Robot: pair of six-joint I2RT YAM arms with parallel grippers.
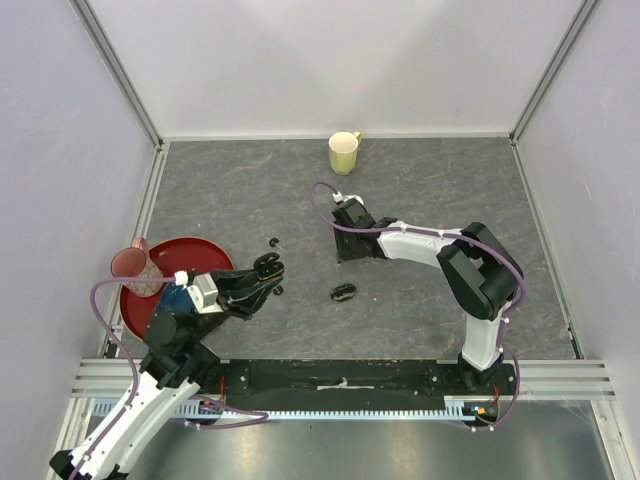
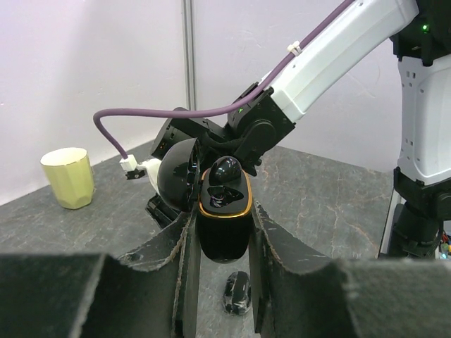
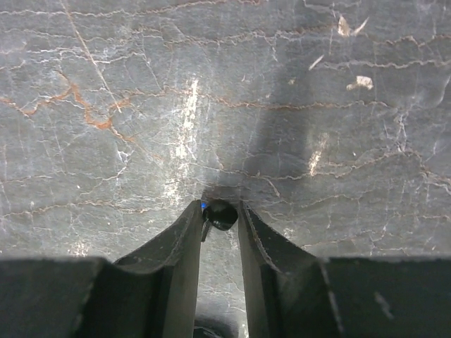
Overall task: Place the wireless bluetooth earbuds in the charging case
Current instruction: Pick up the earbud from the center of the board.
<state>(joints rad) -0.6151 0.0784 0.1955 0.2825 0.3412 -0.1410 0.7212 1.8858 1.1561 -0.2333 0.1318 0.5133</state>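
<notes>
Grey marbled tabletop, white walls: near the cup, right gripper narrowly brackets an earbud; farther off, left gripper clamps a case.

Black case, orange-gold rim; black earbud; grey veined table; pale yellow cup; red plate.

Mug at the back, plate at left — a closed case lies centrally, nearer the front
</notes>
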